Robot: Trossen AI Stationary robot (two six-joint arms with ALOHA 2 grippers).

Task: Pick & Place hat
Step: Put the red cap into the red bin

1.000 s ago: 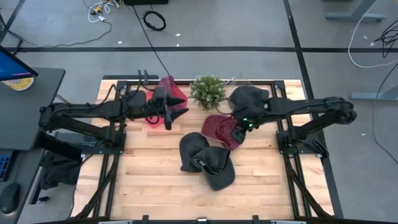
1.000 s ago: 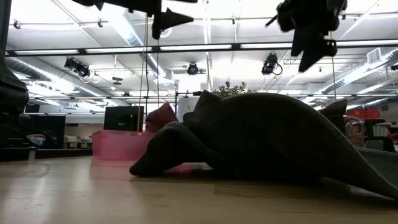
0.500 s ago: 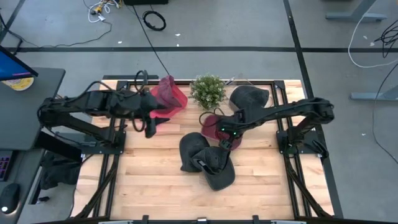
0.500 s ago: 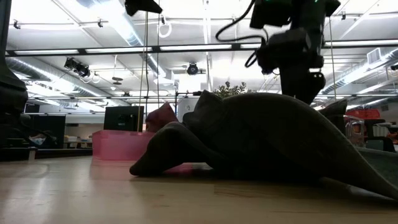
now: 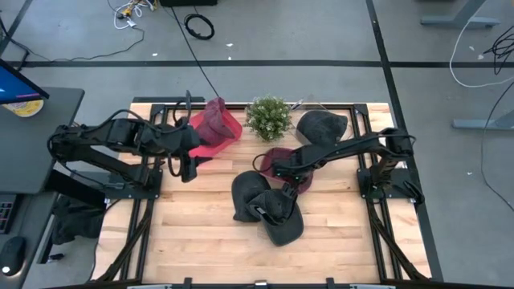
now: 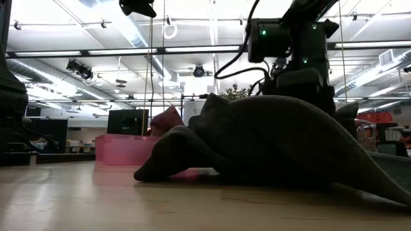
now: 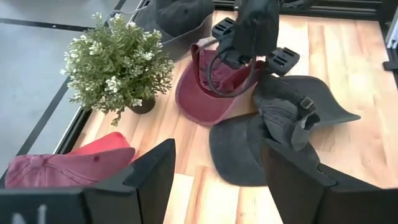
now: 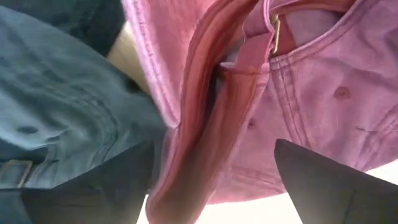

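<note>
Since prior frame, right hand (image 5: pixel 277 170) dropped from above onto maroon hat (image 7: pixel 214 87), fingers spread either side of its back rim, not yet gripping; likely positioned to pinch rim. Dark hats (image 5: pixel 269 205) lie just beside it on counter (image 5: pixel 201 233). Left hand (image 5: pixel 186 166) pulled back near pink bin (image 5: pixel 229 128), spread, empty.

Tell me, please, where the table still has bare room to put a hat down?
The table's near strip below the dark hats is bare. The far edge is crowded: pink bin, plant, grey hat, maroon hat under the right gripper.
</note>
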